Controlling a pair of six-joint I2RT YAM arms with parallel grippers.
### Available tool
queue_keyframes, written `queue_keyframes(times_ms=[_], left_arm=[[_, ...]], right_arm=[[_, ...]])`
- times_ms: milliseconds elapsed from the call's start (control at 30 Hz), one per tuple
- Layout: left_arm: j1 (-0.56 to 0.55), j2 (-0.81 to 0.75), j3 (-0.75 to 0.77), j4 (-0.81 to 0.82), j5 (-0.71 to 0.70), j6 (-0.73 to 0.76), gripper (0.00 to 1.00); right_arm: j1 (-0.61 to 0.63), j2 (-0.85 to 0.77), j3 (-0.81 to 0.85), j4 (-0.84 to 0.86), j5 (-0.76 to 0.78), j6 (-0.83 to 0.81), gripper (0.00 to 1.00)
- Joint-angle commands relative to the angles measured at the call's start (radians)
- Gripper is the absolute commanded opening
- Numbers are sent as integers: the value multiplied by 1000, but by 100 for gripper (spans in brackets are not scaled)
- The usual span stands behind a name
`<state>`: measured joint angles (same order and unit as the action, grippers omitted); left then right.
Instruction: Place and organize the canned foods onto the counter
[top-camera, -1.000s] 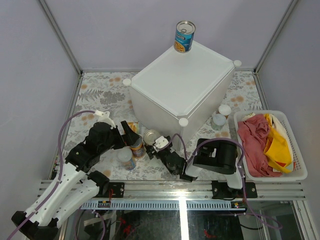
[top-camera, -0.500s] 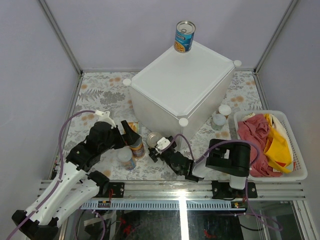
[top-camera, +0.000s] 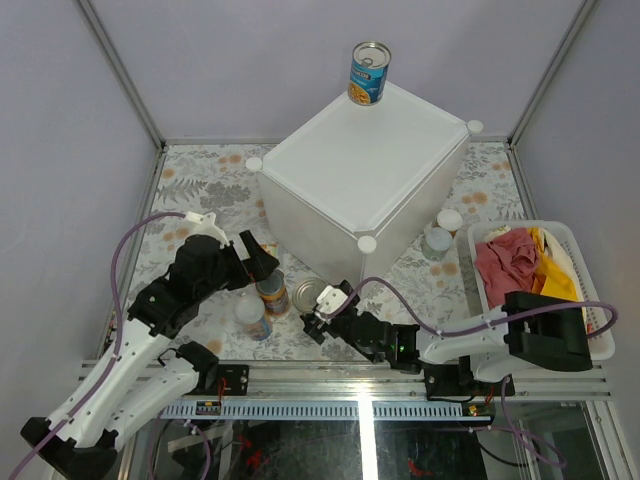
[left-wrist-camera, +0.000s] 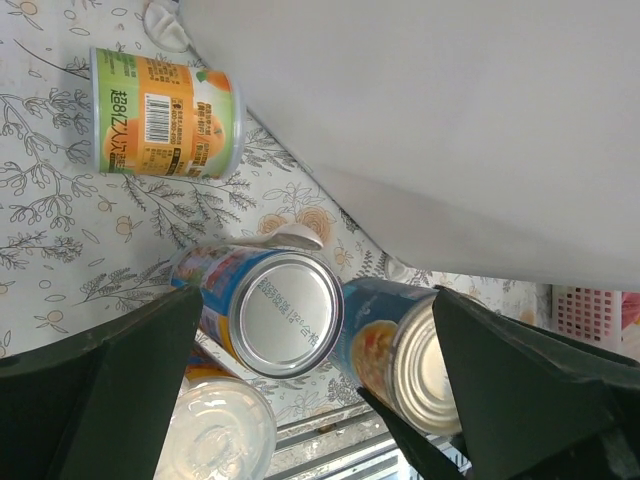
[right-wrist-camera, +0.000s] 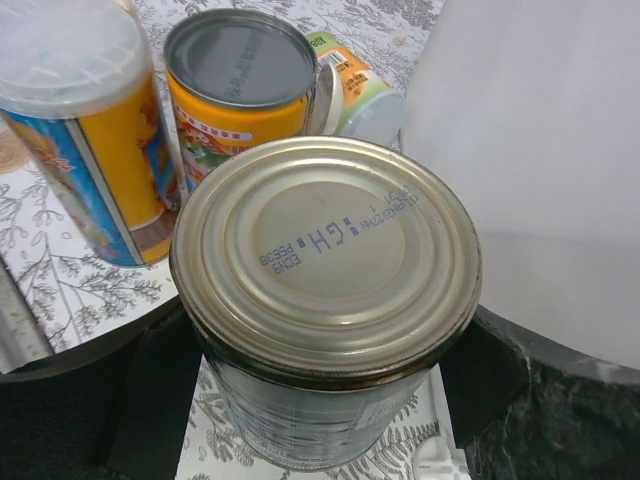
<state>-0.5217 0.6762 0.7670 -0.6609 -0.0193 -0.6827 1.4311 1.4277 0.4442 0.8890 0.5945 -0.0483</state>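
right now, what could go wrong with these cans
The right pincer straddles the silver-topped can, which stands close to the orange can and the white-lidded can; lifting could topple them. The white box wall is close beside it, so a swing might hit it.

Left arm (top-camera: 150, 320) reaches forward, left gripper (left-wrist-camera: 317, 300) jaws spread wide; right arm (top-camera: 455, 345) extends low leftward, right gripper (right-wrist-camera: 325, 330) closure indeterminate.
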Motion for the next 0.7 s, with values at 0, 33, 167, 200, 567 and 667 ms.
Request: queue_keyframes(times_ms=[0,33,167,200,567,667], left_arm=[[5,8,41,-16,-15,-9,100],[5,9,46,-17,-18,-8,100],[5,16,62,-28,-33,-12,100],[5,18,65,-31,-34,-15,100],[5,-33,54,-43,-81,-84,100],[5,-48,47,-42,-94,-93,100]], right_arm=[[32,-164,116,-70,-7,14,7],[41,-189,133,-112,-11,13,7],[73,-274,222,-290,-45,11,6],[78,-291,252,-331,-60,11,6],[97,-317,628,-672,-178,-5,4],[96,-301,707,-713,-185,-17,4]])
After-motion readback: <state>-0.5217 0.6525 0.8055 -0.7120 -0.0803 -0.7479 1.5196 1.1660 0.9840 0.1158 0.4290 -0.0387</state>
